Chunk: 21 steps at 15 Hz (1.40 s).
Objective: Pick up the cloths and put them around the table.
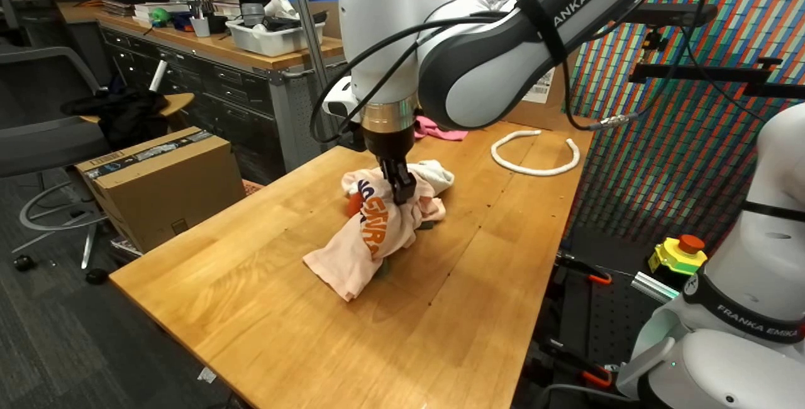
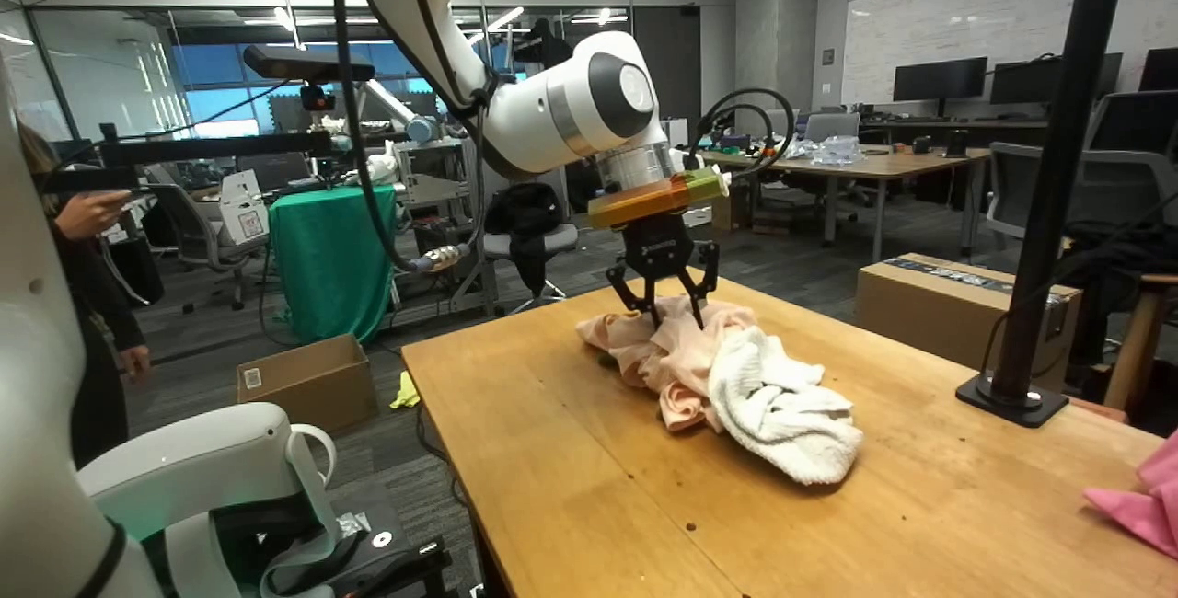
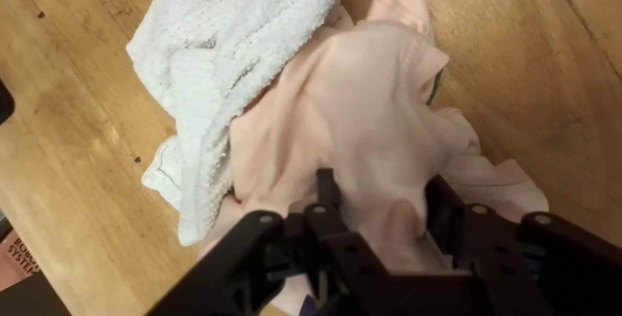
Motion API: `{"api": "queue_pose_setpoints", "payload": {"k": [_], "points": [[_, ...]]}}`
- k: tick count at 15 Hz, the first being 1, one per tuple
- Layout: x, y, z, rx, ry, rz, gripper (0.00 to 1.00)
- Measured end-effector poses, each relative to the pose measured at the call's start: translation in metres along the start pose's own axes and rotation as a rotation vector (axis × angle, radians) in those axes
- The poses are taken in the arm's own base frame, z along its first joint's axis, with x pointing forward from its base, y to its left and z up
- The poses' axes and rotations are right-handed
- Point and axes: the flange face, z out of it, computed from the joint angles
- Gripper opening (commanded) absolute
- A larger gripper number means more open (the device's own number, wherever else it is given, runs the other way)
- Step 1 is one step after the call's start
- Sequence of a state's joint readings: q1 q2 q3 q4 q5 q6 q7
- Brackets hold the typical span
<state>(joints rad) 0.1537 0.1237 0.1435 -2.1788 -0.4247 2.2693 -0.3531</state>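
Note:
The cream cloth (image 1: pixel 343 261) with orange and dark blue print lies crumpled on the wooden table (image 1: pixel 314 352). My gripper (image 2: pixel 678 322) points down into it, its fingers apart on either side of a bunched fold of that cloth, as the wrist view also shows at the gripper (image 3: pixel 381 180). Against the cream cloth rests the white cloth (image 2: pixel 782 405), a fluffy heap. A bit of red cloth (image 1: pixel 354 205) and a dark green edge (image 1: pixel 426 225) peek from underneath; the rest of both is hidden. The pink cloth (image 1: pixel 440 130) sits apart near the table's far end.
A white ring of cord (image 1: pixel 534 171) lies near the table's far corner. The black post (image 2: pixel 1022 304) rises from the tabletop on a flat base. Beside the table, a cardboard box (image 1: pixel 170 189) stands lower than the tabletop.

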Motion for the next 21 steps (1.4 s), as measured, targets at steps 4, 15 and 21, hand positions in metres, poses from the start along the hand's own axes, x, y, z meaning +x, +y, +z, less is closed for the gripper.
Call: {"api": "queue_pose_setpoints", "payload": {"k": [4,15,21], "points": [[0.000,0.001,-0.002,-0.002,0.002,0.001,0.04],[-0.015,0.021,-0.087,-0.091,0.103,0.018,0.08],[-0.023,0.021,-0.130,-0.123,0.159,0.012,0.08]]}}
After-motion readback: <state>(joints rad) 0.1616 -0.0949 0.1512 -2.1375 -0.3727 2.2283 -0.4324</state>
